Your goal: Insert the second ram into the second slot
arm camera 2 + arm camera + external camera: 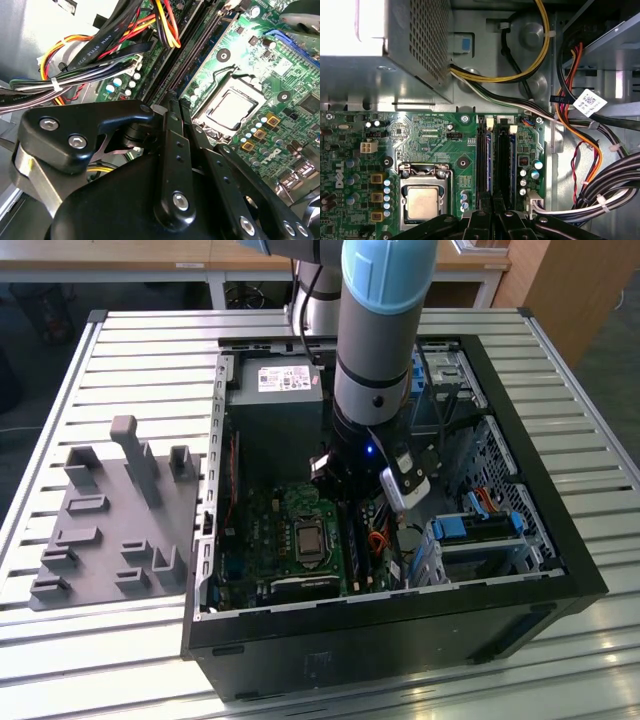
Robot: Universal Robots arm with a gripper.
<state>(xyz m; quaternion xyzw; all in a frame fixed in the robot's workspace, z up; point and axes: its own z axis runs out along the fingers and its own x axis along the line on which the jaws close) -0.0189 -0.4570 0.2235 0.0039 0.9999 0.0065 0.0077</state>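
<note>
Two sticks sit in the slots (pixel 492 160), the second ram (pixel 504 162) apparently placed; my tool (pixel 492 212) hovers just above them, closed together, gripping nothing I can see.

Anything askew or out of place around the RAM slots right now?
Nothing stands out. In the first wrist view, blue sticks sit straight in the RAM slots beside the CPU socket; the cable bundle stays off the board, and the gripper is at the slots' end.
</note>
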